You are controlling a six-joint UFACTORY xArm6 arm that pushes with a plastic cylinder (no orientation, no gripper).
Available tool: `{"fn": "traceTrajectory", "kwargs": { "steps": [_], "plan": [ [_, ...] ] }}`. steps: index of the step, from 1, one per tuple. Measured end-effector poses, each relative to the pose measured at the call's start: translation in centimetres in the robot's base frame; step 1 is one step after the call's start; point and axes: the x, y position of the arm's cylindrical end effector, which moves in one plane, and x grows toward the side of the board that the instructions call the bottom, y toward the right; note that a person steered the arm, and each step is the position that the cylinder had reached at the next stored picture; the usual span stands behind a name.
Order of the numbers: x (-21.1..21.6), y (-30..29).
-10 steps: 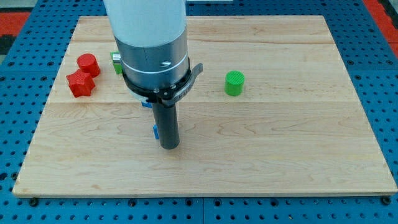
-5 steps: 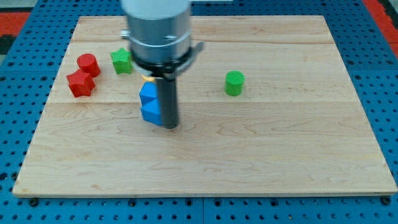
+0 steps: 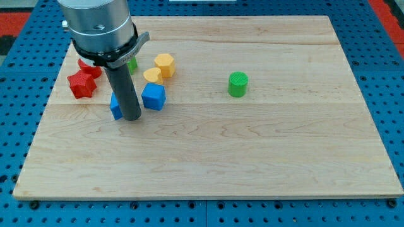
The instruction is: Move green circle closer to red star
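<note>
The green circle (image 3: 238,84) stands right of the board's middle, alone. The red star (image 3: 81,84) lies at the view's left, with a red cylinder (image 3: 85,65) just above it, partly behind the arm. My tip (image 3: 131,117) rests on the board to the right of the red star, touching a blue block (image 3: 115,106) on its left. A second blue block (image 3: 153,97) sits just right of the rod. The tip is far left of the green circle.
Two yellow blocks (image 3: 164,63) (image 3: 152,77) lie above the right blue block. A green block (image 3: 132,63) peeks out behind the arm housing. The wooden board (image 3: 284,157) sits on a blue pegboard.
The arm has swept to the view's left, from the board's middle to near the red star. The two blue blocks have been split apart and the yellow blocks are now uncovered.
</note>
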Motion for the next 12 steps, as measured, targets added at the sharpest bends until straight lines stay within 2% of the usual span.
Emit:
{"fn": "traceTrajectory", "kwargs": {
  "steps": [1,2,3,5,6,7,8,9,11,12],
  "plan": [
    [0.5,-0.4],
    [2.5,-4.3],
    [-0.8,-4.0],
    [-4.0,-3.1],
    [-1.0,-5.3],
    [2.1,0.7],
    [1.8,13.7],
    [-0.7,20.8],
    [-10.9,19.5],
    [-14.4,19.2]
  ]
}}
